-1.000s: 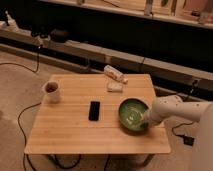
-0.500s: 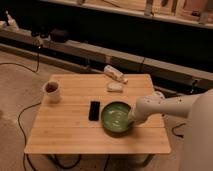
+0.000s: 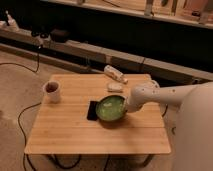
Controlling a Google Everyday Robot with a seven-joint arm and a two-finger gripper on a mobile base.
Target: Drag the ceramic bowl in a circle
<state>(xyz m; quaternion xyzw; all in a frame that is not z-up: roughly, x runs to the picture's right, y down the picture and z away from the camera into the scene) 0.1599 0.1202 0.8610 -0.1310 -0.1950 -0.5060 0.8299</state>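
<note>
**Bowl swung in against the black slab**

Nearest the camera, the robot's bulky white body [image 3: 196, 131] filled the right edge, and its white arm [image 3: 162, 95] reached left over the pale wooden tabletop [image 3: 75, 137]. The hand [image 3: 126, 107] sat just right of the flat black rectangular slab [image 3: 93, 110], low at the right rim of the round, shallow green glazed ceramic bowl [image 3: 110, 108]. It was closed, apparently pinching that rim, though the contact itself was hard to make out.

The bowl lay immediately right of the slab, with its left rim touching or slightly overlapping it. A second earlier it had stood well right of the slab with bare wood between them. Half a second earlier it was closer and a little nearer the camera. So it had travelled left and then curved away, which I judge to be an arc of the circle and not a full loop. The slab itself had shifted slightly left and turned a little.

Left of the slab and slightly beyond it stood a small white mug [image 3: 52, 91], unmoved. Beyond the slab to the right lay a small pale lump [image 3: 115, 87] and a long white object [image 3: 114, 74], both in place.
</note>
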